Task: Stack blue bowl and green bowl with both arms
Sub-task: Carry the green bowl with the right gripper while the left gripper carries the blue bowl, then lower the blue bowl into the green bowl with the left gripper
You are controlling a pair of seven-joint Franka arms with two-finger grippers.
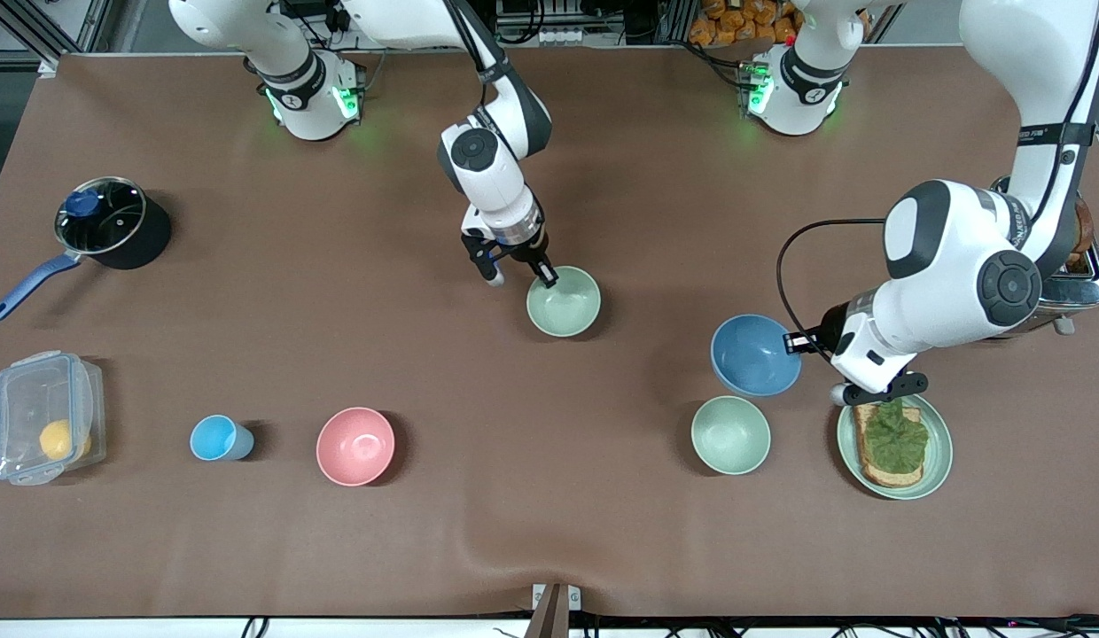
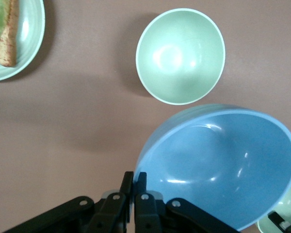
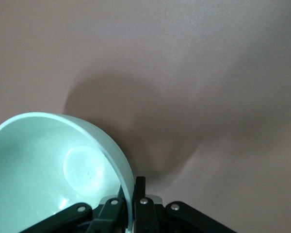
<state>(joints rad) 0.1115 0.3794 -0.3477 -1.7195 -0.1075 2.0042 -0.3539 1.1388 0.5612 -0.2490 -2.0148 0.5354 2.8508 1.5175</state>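
Observation:
My left gripper (image 1: 793, 344) (image 2: 135, 177) is shut on the rim of the blue bowl (image 1: 755, 354) (image 2: 223, 165), at the edge toward the left arm's end of the table. The bowl looks tilted in the left wrist view. Near the table's middle, my right gripper (image 1: 547, 279) (image 3: 133, 187) is shut on the rim of the green bowl (image 1: 565, 302) (image 3: 53, 170), one finger inside and one outside. That bowl also shows at the edge of the left wrist view (image 2: 287, 208).
A paler mint-green bowl (image 1: 731, 434) (image 2: 180, 56) sits just nearer the front camera than the blue bowl. A green plate (image 1: 935, 461) (image 2: 31, 29) with toast lies beside it. A pink bowl (image 1: 355, 446), light-blue cup (image 1: 216, 438), plastic box (image 1: 46, 428), pot (image 1: 106, 221) and toaster (image 1: 1077, 283) stand elsewhere.

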